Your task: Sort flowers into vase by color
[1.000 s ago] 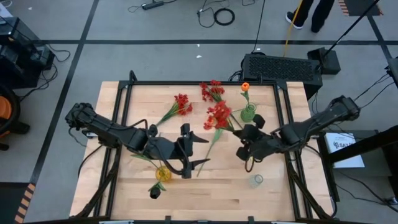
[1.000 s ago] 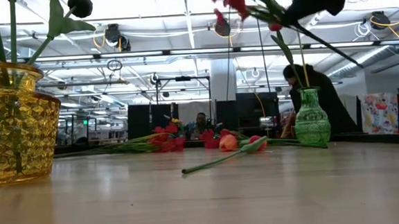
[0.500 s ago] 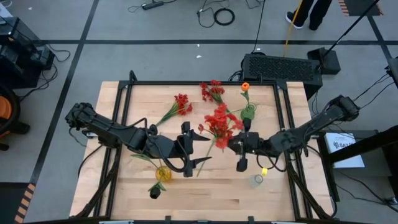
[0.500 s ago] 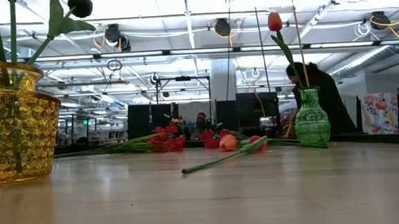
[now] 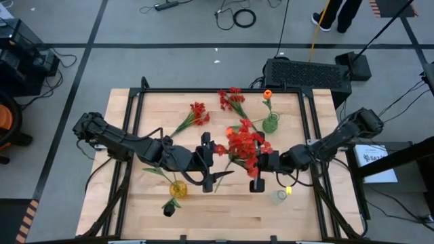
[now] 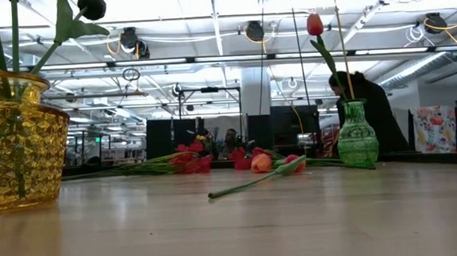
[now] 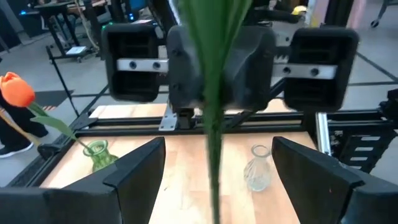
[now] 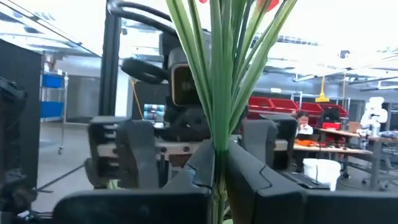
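Note:
My right gripper (image 5: pixel 252 164) hangs above the table's middle, shut on a bushy red flower cluster (image 5: pixel 241 141). My left gripper (image 5: pixel 224 164) faces it from the left, open. The cluster's green stem (image 7: pixel 214 106) runs down between the left fingers (image 7: pixel 137 174); no touch shows. A green vase (image 5: pixel 270 123) holds an orange tulip (image 5: pixel 267 94). A yellow vase (image 5: pixel 178 188) holds a black flower (image 5: pixel 168 209). A small clear vase (image 5: pixel 280 196) stands near my right gripper. Two red clusters (image 5: pixel 197 113) (image 5: pixel 232 99) and an orange tulip (image 6: pixel 261 163) lie on the table. My right gripper (image 8: pixel 217 171) pinches the red cluster's bundle of green stems (image 8: pixel 217 140) between its two fingers, coming from the table's right side. The stems fan out beyond the fingers toward the red blooms (image 8: pixel 268 5). The flower is lifted clear of the table.
The table is ringed by a black frame (image 5: pixel 203 90). A black box (image 5: pixel 306 73) sits beyond the far edge. A person (image 6: pixel 362 108) shows in the room behind the green vase. Bare wood (image 5: pixel 230 217) lies along the near edge.
My right gripper has carried the red cluster from beside the green vase toward the table's left, up to my left gripper. It has tipped from pointing down to about level and risen out of the low view. The blooms now sit over the table's middle.

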`<action>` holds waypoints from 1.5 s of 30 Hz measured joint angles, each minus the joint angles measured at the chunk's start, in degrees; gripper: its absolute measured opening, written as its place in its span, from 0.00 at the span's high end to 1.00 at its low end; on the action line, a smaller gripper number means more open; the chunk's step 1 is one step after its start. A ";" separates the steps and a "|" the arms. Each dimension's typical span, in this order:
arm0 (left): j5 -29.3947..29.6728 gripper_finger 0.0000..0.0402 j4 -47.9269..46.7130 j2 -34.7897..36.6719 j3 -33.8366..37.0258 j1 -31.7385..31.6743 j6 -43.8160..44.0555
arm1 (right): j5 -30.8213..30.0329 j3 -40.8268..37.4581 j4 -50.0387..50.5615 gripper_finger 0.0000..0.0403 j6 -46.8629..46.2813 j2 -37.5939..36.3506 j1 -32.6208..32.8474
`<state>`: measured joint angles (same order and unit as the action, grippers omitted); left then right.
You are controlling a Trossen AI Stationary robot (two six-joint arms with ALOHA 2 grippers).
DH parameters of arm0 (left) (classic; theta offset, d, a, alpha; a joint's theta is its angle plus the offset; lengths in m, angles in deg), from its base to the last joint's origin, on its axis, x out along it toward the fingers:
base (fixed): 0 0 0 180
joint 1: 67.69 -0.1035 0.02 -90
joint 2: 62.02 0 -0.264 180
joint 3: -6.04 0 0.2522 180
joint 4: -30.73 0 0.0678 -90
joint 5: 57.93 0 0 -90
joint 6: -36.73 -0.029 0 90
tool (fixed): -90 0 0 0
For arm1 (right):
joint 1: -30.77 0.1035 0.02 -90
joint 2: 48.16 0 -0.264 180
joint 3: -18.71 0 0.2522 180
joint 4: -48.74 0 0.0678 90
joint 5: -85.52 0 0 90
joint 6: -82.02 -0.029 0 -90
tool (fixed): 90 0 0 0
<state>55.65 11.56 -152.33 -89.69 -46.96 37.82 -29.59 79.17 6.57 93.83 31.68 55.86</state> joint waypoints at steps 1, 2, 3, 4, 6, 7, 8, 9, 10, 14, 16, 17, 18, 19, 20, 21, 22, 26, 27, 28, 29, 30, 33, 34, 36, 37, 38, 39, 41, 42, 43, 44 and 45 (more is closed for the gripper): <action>-0.01 0.25 -0.01 0.01 0.00 -0.05 -0.01 | 0.01 0.00 0.08 0.97 -0.19 0.12 -0.29; -0.01 0.25 -0.03 0.01 0.00 -0.13 -0.06 | 0.02 0.00 0.02 0.97 -0.22 0.26 -0.45; -0.01 0.26 -0.10 0.01 0.00 -0.21 -0.15 | 0.08 0.00 -0.10 0.97 -0.22 0.41 -0.61; 0.01 0.27 -0.14 0.01 0.00 -0.22 -0.32 | 0.39 0.00 -0.10 0.97 -0.20 0.46 -0.73; 0.01 0.31 -0.48 0.01 0.00 -0.27 -0.38 | 1.65 0.00 -0.09 0.97 -0.18 0.49 -1.00; -0.01 0.33 -0.95 0.01 0.00 -0.48 -0.37 | 2.17 0.00 -0.10 0.97 -0.18 0.49 -1.18; -0.03 0.36 -1.69 0.01 0.00 -0.63 -0.35 | 2.62 0.00 -0.10 0.97 -0.18 0.49 -1.40; -0.04 0.39 -2.07 0.01 0.00 -0.82 -0.34 | 2.69 0.00 -0.06 0.97 -0.18 0.49 -1.48; -0.03 0.42 -2.14 0.01 0.00 -0.94 -0.34 | 2.69 0.00 -0.01 0.97 -0.18 0.49 -1.52; 0.01 0.59 -2.17 0.01 0.00 -0.89 -1.63 | 2.69 0.00 0.02 0.97 0.28 0.49 -1.76; -0.03 0.67 -2.21 0.01 0.00 -0.78 -2.07 | 2.67 0.00 0.50 0.97 0.28 0.49 -1.80; -0.01 0.71 -2.19 0.01 0.00 -0.79 -2.35 | 2.64 0.00 0.72 0.97 0.28 0.49 -1.91; -0.01 0.75 -2.33 0.03 0.00 -0.83 -2.81 | 2.58 0.00 0.91 0.97 0.28 0.49 -2.00; 0.00 0.79 -2.66 0.03 0.00 -0.89 -3.13 | 2.54 0.00 1.06 0.97 0.28 0.49 -2.14; 0.01 0.83 -2.98 0.03 0.00 -0.90 -3.32 | 2.37 0.00 1.31 0.96 0.28 0.49 -2.19; 0.06 0.87 -3.20 0.03 0.00 -0.88 -3.42 | 2.24 0.00 1.44 0.96 0.23 0.49 -2.21; 0.25 0.90 -3.38 0.03 0.00 -0.85 -3.41 | 1.66 0.00 1.50 0.95 -0.17 0.49 -2.20; 0.01 0.97 -5.46 0.44 0.00 -0.96 -3.76 | -1.37 0.04 2.88 0.87 -1.32 0.47 -2.10; -0.02 0.97 -6.16 0.81 0.02 -0.95 -4.05 | -1.60 0.04 3.61 0.84 -1.32 0.28 -2.10; -0.13 0.96 -6.64 1.20 0.02 -0.93 -4.37 | -1.71 0.04 4.32 0.80 -1.35 -0.12 -2.06; -0.26 0.96 -7.32 1.83 0.02 -0.89 -4.47 | -1.96 0.04 5.09 0.75 -1.60 -0.59 -1.97; -0.50 0.95 -8.54 2.71 0.02 -0.85 -4.52 | -2.28 0.04 5.83 0.70 -2.05 -1.04 -1.95; -0.64 0.95 -11.14 5.87 0.02 -0.83 -4.63 | -5.37 0.04 9.41 0.57 -3.08 -2.72 -1.36; -0.64 0.95 -12.31 7.11 0.02 -0.79 -4.68 | -7.39 0.04 10.29 0.53 -3.76 -3.11 -1.16; -0.64 0.95 -14.56 9.63 0.02 -0.79 -4.72 | -11.56 0.04 13.58 0.46 -5.91 -4.08 -0.88; -0.63 0.95 -15.21 10.85 0.02 -0.79 -4.67 | -13.11 0.06 15.68 0.43 -7.56 -4.41 -0.83; -0.60 0.95 -15.95 12.17 0.02 -0.73 -4.65 | -14.77 0.07 18.03 0.41 -9.77 -4.53 -0.88; -0.60 0.95 -16.96 13.41 0.02 -0.45 -4.61 | -16.32 0.07 20.60 0.39 -12.91 -4.54 -1.15; -0.53 0.95 -17.59 14.82 0.00 0.01 -4.63 | -19.48 0.07 26.91 0.36 -23.43 -4.03 -2.15; -0.57 0.95 -17.58 15.16 -0.02 0.12 -4.70 | -19.98 0.07 29.81 0.36 -29.17 -3.40 -2.93; -0.57 0.95 -17.62 15.35 -0.02 0.39 -4.73 | -20.03 0.07 32.44 0.36 -33.87 -2.41 -3.63; -0.58 0.95 -17.69 15.36 -0.01 0.60 -4.94 | -20.05 0.07 34.93 0.36 -38.12 -1.25 -4.15; -0.53 0.95 -17.68 15.34 0.00 0.78 -5.09 | -20.22 0.04 37.12 0.36 -43.29 0.07 -4.61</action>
<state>55.12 -6.12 -136.99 -89.69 -46.18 32.73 -49.80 79.21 43.69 50.54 31.75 51.24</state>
